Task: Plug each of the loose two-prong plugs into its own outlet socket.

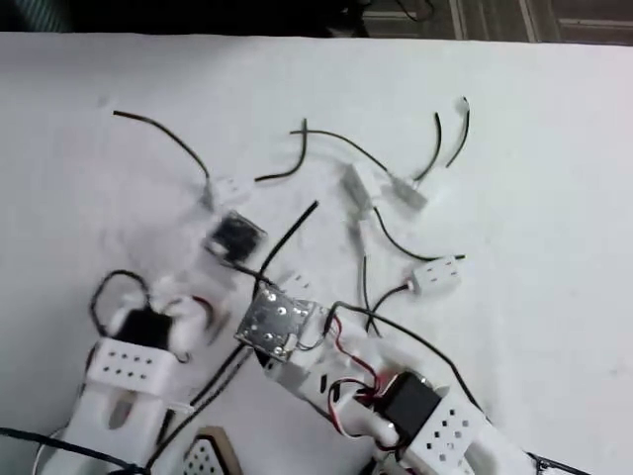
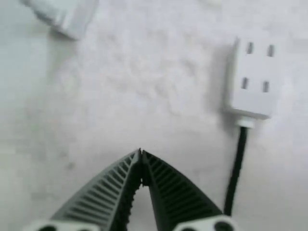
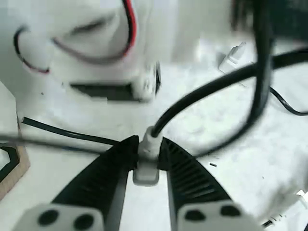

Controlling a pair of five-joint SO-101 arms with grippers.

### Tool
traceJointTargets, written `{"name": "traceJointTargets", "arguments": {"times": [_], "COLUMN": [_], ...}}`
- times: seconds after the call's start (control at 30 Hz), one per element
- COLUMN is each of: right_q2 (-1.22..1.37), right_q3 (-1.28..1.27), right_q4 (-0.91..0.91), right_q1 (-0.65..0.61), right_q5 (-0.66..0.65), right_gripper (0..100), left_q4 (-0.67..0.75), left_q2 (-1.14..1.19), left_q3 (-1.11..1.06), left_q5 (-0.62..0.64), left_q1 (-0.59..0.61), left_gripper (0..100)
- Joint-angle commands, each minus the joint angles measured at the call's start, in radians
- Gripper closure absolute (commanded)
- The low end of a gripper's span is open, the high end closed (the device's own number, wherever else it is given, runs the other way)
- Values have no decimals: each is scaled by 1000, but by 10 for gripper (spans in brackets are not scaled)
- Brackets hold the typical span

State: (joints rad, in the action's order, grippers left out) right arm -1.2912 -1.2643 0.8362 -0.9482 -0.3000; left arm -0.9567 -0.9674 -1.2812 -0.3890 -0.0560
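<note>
In the left wrist view my left gripper [image 2: 141, 154] is shut with nothing in it, low over the white table. A white outlet block [image 2: 254, 79] with four slots and a black cable lies ahead of it and to one side. A white plug [image 2: 62, 14] lies farther off. My right gripper [image 3: 146, 147] is shut on a small white plug [image 3: 146, 166], whose black cable [image 3: 207, 91] loops away. In the high view a white outlet block [image 1: 436, 275] and loose plugs [image 1: 407, 191] [image 1: 226, 190] with short black cables are scattered across mid-table.
Two white arms stand at the near edge, one lower left [image 1: 129, 361] and one lower right [image 1: 435, 426], with black and red wires between them. A wooden piece [image 1: 208, 455] lies at the front edge. Another arm's white body [image 3: 110, 48] is close behind the held plug.
</note>
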Motion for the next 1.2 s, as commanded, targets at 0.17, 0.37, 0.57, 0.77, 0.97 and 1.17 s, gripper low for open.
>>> {"name": "traceJointTargets", "arguments": {"times": [0.17,0.37,0.57,0.77,0.97,1.17], "right_q2": [-19,-19,-21,-12,79,217], "right_q3": [12,21,29,109,92,94], "right_q4": [1,-1,-1,5,-8,-134], "right_q1": [33,122,113,-39,-73,-71], "right_q5": [12,12,15,97,104,104], "right_gripper": [981,981,981,982,982,982], "left_q4": [20,21,23,44,6,-41], "left_q2": [-18,-18,-16,-18,-18,-18], "left_q3": [78,98,95,55,54,54], "left_q5": [104,169,169,146,110,107], "left_q1": [222,291,280,189,124,30], "left_gripper": [973,973,973,973,976,976]}}
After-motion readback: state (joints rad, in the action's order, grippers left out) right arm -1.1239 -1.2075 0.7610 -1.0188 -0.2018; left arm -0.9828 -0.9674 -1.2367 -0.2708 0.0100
